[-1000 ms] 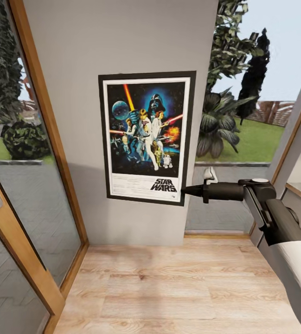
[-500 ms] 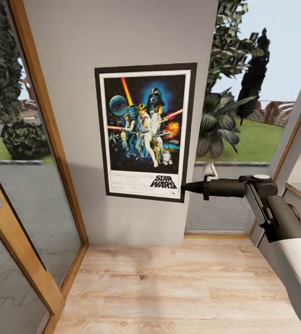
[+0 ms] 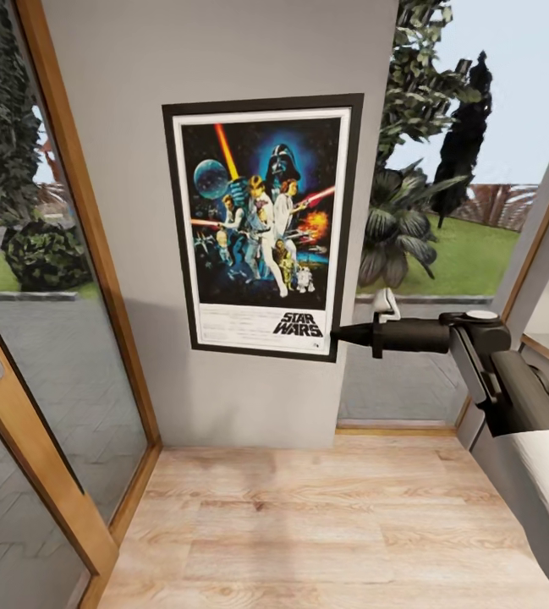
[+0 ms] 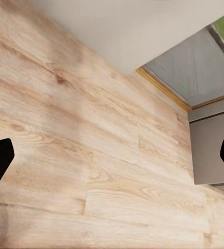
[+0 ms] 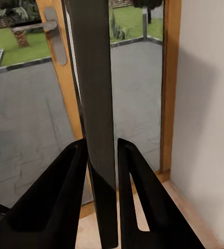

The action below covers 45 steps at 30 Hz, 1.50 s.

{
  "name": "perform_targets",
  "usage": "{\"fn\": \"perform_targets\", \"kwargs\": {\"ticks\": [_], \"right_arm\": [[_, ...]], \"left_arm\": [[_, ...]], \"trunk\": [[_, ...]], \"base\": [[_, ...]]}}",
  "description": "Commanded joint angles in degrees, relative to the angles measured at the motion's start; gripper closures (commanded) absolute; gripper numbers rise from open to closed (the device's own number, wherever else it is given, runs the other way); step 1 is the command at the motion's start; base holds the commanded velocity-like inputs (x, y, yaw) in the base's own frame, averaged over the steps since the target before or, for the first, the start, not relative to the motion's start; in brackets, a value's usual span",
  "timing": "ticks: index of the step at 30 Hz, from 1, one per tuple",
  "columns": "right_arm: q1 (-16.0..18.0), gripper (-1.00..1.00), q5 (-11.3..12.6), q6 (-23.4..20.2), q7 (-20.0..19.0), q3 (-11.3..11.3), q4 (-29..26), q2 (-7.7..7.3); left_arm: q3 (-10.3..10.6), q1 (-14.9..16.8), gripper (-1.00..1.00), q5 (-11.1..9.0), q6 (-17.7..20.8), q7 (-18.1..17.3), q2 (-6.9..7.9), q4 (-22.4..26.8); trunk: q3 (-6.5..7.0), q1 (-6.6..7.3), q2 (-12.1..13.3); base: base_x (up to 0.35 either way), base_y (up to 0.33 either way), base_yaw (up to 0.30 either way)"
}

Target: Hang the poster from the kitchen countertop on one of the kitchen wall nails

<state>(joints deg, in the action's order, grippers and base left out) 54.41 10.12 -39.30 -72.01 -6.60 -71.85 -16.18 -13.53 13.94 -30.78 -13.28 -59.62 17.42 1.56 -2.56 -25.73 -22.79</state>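
poster (image 3: 261, 224): upright, in the air in front of the grey wall (image 3: 223, 51) between two glass doors | right gripper (image 3: 338, 333): at the poster's 5 o'clock corner, fingers (image 5: 65, 207) pinch its thin black edge (image 5: 96, 104) | left gripper (image 4: 112, 161): black tips wide apart, holds nothing, above the wood floor (image 4: 65, 171)

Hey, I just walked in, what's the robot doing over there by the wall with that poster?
The robot's right gripper pinches the Star Wars poster by its lower right corner and holds it in the air in front of the grey wall between the glass door and the window. In the right wrist view the two fingers close on the poster's thin dark edge. The left gripper hangs open over the wooden floor, holding nothing. I can't make out a nail.
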Motion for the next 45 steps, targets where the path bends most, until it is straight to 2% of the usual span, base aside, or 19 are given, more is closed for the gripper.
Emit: {"fn": "perform_targets", "kwargs": {"ticks": [1, 13, 18, 21, 28, 45], "right_arm": [[0.07, 1.00, 0.43, -0.53, -0.01, -0.10, -0.13, -0.06], [0.08, 1.00, 0.45, -0.54, 0.02, 0.01, -0.66, -0.08], [1.06, 1.00, 0.66, -1.50, 0.16, 0.03, -0.66, 0.01], [2.30, 1.00, 0.75, -3.68, 0.25, 0.02, -0.66, 0.08], [4.87, 1.00, 0.84, -4.45, 0.36, -0.02, -0.66, 0.18], [5.53, 1.00, 0.87, -5.68, 0.34, -0.35, -0.66, 0.27]], "left_arm": [[-0.45, 0.08, -1.00, 0.46, -0.34, -0.14, 0.00, -0.07], [-0.45, 0.07, -1.00, 0.46, -0.34, -0.14, 0.06, -0.07], [-0.45, 0.11, -1.00, 0.46, -0.34, -0.14, 0.07, -0.07], [-0.45, 0.09, -1.00, 0.46, -0.34, -0.14, 0.07, -0.07], [-0.45, 0.09, -1.00, 0.46, -0.34, -0.20, 0.07, -0.07], [-0.45, 0.12, -1.00, 0.46, -0.34, -0.23, 0.16, -0.07]], "trunk": [[-0.14, -0.05, -0.13], [-0.14, -0.05, -0.13], [-0.14, -0.05, -0.13], [-0.14, -0.05, -0.13], [-0.14, -0.05, -0.13], [-0.14, -0.05, -0.13]], "base": [[0.114, 0.000, 0.000], [0.204, 0.000, 0.000], [0.025, 0.000, 0.000], [0.005, 0.000, 0.000], [0.001, 0.000, 0.000], [0.000, 0.000, 0.000]]}}
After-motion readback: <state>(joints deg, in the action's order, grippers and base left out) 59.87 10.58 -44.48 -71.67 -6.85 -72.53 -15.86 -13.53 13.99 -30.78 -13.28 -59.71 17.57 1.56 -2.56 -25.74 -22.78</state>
